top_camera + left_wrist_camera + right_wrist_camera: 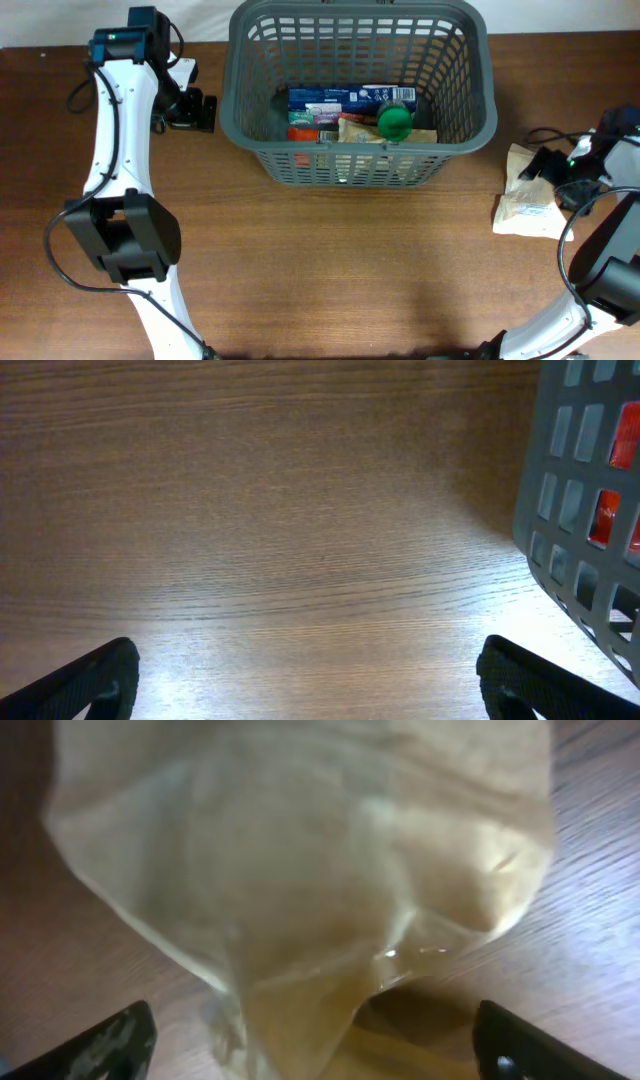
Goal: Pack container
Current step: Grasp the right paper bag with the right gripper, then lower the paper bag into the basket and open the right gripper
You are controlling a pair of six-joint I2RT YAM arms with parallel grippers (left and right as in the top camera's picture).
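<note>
One grey container point(350, 165), several packets point(345, 97) inside, sits between two grippers; left of it, the left gripper point(308, 680) gapes wide, empty; right of it, the right gripper point(315, 1045) gapes wide astride one pale bag point(530, 195).

Table point(330, 270): I read this as brown wood with a fine straight grain, smooth, showing a soft sheen where light falls in the left wrist view. Container point(232, 100): grey plastic, matt, with a smoothly moulded lattice. Bag point(300, 870): thin, pale, translucent film, creased, with small glossy glints. Left arm point(108, 130): smooth white shell with matt black joints. Left gripper point(310, 695): fingers point(95, 682) matt black, faintly grainy. Right gripper point(310, 1055): fingers point(105, 1045) dark and mottled, too blurred for me to name a material.
</note>
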